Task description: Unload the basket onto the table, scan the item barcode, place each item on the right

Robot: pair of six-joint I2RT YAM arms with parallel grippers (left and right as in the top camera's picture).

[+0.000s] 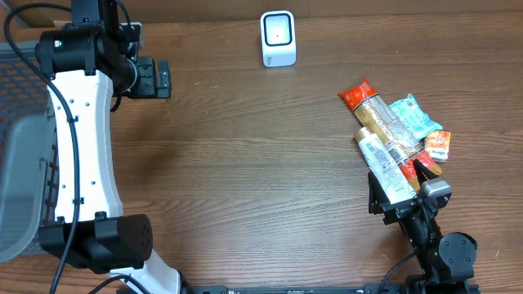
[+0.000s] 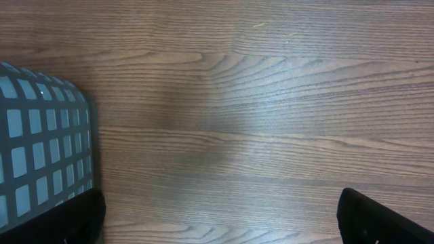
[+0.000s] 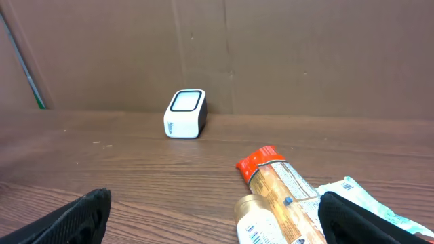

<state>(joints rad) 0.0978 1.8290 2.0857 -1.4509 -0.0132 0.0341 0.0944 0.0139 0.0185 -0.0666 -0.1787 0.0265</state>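
Overhead, right gripper stands open, partly covering the packets; left gripper open, seemingly empty.

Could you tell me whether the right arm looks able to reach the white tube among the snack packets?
Probably yes. The right gripper is open, and the white tube lies directly ahead of its jaws, the closest item to it, with nothing visible in between.

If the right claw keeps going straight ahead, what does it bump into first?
Probably the white tube just ahead of the open right gripper, beside the red-ended snack pack; depth is hard to judge.
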